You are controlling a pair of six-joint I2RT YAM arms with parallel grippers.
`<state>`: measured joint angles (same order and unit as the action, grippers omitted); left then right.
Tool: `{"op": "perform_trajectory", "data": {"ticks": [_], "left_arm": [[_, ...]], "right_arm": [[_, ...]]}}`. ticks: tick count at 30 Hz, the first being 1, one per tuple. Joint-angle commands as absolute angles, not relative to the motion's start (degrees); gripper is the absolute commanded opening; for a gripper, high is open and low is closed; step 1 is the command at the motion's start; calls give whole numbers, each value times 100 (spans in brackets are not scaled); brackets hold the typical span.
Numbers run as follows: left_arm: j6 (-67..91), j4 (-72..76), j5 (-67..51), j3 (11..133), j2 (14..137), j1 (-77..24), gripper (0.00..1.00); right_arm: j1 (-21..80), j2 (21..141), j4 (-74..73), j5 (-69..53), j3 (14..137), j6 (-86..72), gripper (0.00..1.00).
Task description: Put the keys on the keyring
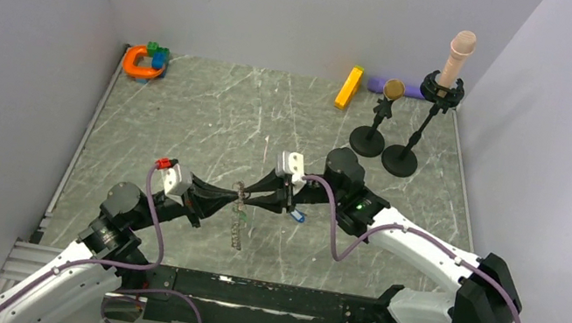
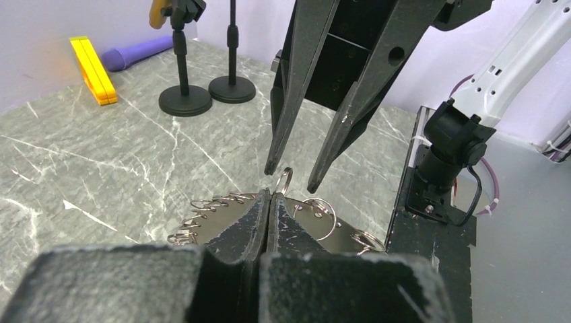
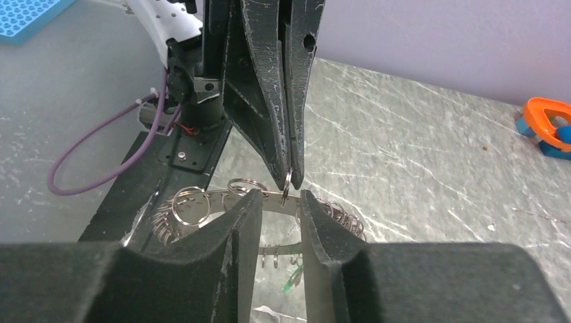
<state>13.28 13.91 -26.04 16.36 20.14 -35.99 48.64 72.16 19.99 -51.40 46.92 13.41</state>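
Observation:
The keyring [image 1: 238,226] is a flat silvery band with many small split rings on its edge. It hangs off the table between my two grippers. My left gripper [image 1: 236,197] is shut on its top edge, by a small split ring [image 2: 285,180]. In the left wrist view the band [image 2: 214,217] spreads either side of the shut left gripper [image 2: 269,196]. My right gripper [image 3: 279,202] is open, its fingertips either side of the pinched spot on the keyring [image 3: 202,198], not touching. A green key [image 3: 294,277] hangs below the band. A blue key [image 1: 298,215] shows beside the right gripper [image 1: 251,200].
An orange horseshoe toy [image 1: 140,62] with green and blue blocks sits at the back left. A yellow bar [image 1: 350,87], a purple object [image 1: 378,84] and two black stands [image 1: 368,139] [image 1: 400,157] are at the back right. Walls enclose three sides.

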Motion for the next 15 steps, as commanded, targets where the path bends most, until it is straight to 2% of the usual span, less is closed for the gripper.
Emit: {"op": "perform_trajectory", "data": {"ticks": [1, 10, 14, 15], "left_arm": [[1451, 1895, -2653, 1759, 2043, -3613, 0], [1461, 1934, -2751, 1779, 2135, -3621, 0], [1474, 1980, -2801, 1763, 2126, -3621, 0], [1488, 2000, -2813, 1755, 2119, -3621, 0]], "right_arm": [[4935, 7276, 2312, -5094, 4711, 1308, 30], [4983, 7346, 2282, -5044, 4772, 1332, 20], [4992, 7379, 2260, -5047, 4797, 1375, 0], [4989, 7384, 2240, -5037, 4799, 1384, 0]]}}
